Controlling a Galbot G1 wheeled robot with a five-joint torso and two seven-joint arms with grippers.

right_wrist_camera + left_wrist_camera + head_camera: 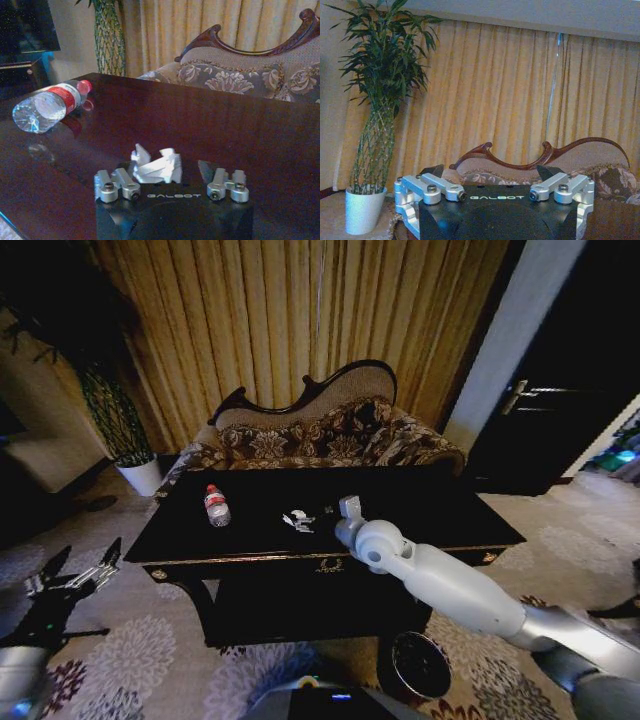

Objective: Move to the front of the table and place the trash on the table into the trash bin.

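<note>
Black gloss worktop (440, 520) stands directly ahead, with the trash bin (421, 665) on the carpet at its near side, beside the right arm. Right claw (171, 176) hovers low over the worktop, fingers spread wide, holding nothing; the white paper ball (156, 165) lies between the open fingers toward the left one, just ahead of the palm. I cannot tell whether it touches either. From the head view the right claw (347, 508) sits just right of the paper ball (299, 520). Judgement: right arm is far nearer this piece, and a small advance then a close would take it. Left claw (72, 578) is parked raised, off the worktop's left end, fingers spread, empty. Farther left on the worktop the plastic bottle (50, 104) lies on its side, cap pointing toward the sofa (330, 435).
</note>
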